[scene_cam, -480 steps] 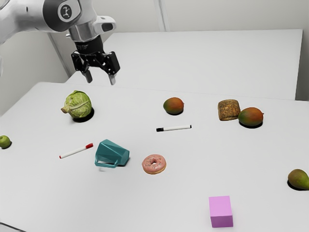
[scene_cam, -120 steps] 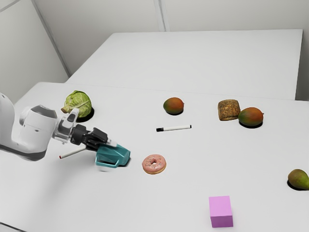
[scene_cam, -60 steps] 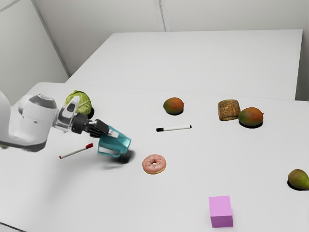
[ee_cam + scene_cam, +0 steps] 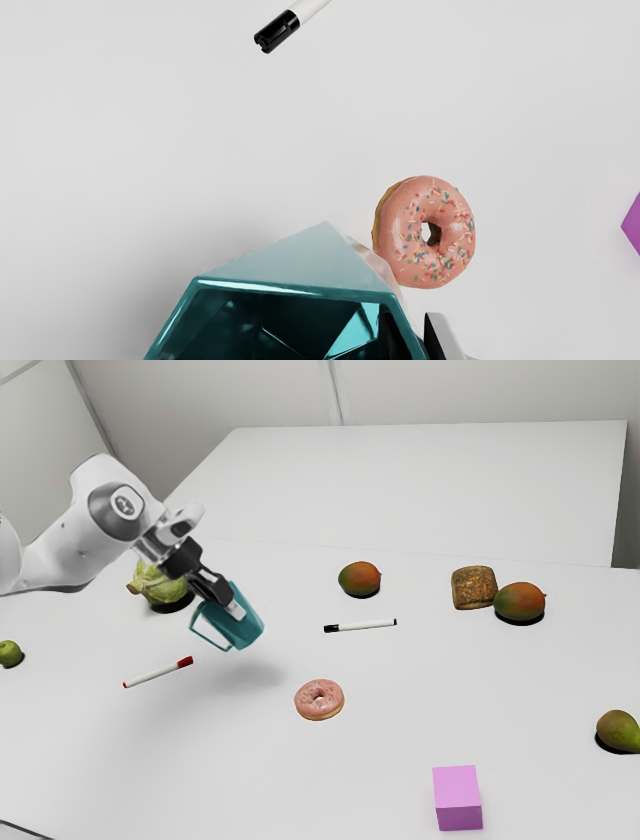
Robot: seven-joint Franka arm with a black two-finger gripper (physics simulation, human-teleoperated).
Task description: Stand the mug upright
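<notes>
In the exterior view my gripper [image 4: 228, 606] holds the teal mug [image 4: 238, 624] above the table, with a soft shadow below it. The mug is tilted, its handle toward the exterior view's left. In the wrist view the mug [image 4: 295, 285] has its open mouth facing my hand. My gripper [image 4: 407, 336] is shut on the mug's wall, one dark finger inside the mouth and the other against the outside.
The pink donut [image 4: 319, 700], red-capped marker [image 4: 158, 672] and black-capped marker [image 4: 360, 625] lie around the space below the mug. A cabbage [image 4: 160, 585] is behind the hand. Mangoes, a loaf [image 4: 474, 587], a pear [image 4: 619, 731] and a purple cube [image 4: 457, 798] stand farther off.
The hand came down from above the cabbage to the mug lying on its side, then lifted it off the table. Since half a second ago the mug has risen and turned more steeply.
</notes>
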